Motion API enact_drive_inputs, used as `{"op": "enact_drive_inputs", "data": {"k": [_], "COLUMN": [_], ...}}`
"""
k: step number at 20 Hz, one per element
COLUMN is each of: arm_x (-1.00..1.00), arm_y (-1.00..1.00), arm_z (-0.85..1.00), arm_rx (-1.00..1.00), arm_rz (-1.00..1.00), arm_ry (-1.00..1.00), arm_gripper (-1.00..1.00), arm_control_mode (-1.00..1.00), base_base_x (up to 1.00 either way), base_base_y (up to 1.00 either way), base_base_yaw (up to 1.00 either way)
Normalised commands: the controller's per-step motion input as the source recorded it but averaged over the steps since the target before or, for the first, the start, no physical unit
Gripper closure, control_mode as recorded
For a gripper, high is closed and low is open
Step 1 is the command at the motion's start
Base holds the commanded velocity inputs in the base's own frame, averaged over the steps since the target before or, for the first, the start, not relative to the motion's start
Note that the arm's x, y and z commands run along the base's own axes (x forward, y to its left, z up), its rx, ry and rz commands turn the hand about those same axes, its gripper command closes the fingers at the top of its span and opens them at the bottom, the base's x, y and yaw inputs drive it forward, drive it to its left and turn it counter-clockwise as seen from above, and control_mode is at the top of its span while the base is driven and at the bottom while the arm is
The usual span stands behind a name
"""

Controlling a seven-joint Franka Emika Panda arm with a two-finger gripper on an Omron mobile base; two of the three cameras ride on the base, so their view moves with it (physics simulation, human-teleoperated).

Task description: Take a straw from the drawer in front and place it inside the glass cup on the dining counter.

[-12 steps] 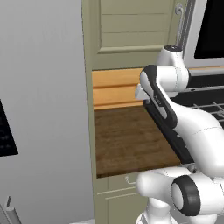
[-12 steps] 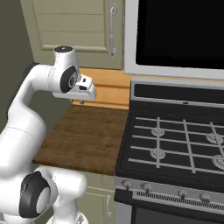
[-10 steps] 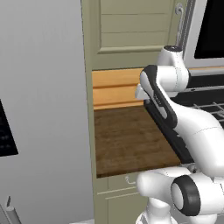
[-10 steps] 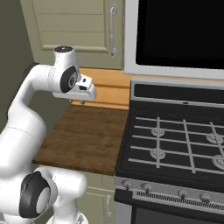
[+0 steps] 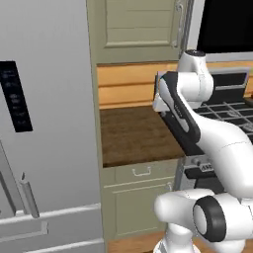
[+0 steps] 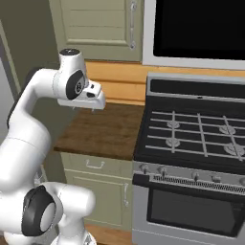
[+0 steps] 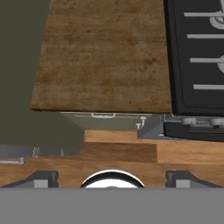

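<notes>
The sage-green drawer (image 5: 141, 173) sits shut just under the short wood counter top (image 5: 133, 133), with its small silver bar handle (image 6: 94, 164) facing me. The hand view looks down on the drawer front (image 7: 105, 120) from above. My gripper (image 6: 82, 108) hangs above the counter top, pointing down, well above the drawer. Its two dark fingertips (image 7: 41, 179) stand wide apart at the bottom of the hand view, open and with nothing between them. The straw is hidden. The glass cup and the dining counter are out of view.
A grey refrigerator (image 5: 44, 123) stands as a tall wall to the left of the counter. A black gas stove (image 6: 196, 143) with an oven door adjoins it on the right. A green upper cabinet (image 5: 138, 29) hangs above, and a cabinet door (image 5: 138, 207) lies below the drawer.
</notes>
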Motion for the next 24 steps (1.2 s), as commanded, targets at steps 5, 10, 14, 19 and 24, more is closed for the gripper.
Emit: {"op": "enact_drive_inputs", "data": {"k": [5, 10, 14, 19, 24], "arm_x": [0.0, 0.0, 0.0, 0.0, 0.0], "arm_y": [0.0, 0.0, 0.0, 0.0, 0.0], "arm_z": [0.0, 0.0, 0.0, 0.0, 0.0], "arm_rx": [0.0, 0.0, 0.0, 0.0, 0.0], "arm_rz": [0.0, 0.0, 0.0, 0.0, 0.0], "arm_ry": [0.0, 0.0, 0.0, 0.0, 0.0], "arm_gripper": [-1.0, -1.0, -1.0, -1.0, -1.0], "arm_control_mode": [1.0, 1.0, 1.0, 1.0, 1.0], "base_base_x": [0.01, 0.03, 0.0, -0.05, -0.31], "base_base_y": [-0.52, -0.33, -0.39, -0.65, -0.74], "base_base_yaw": [0.59, 0.81, 0.77, 0.58, 0.21]}}
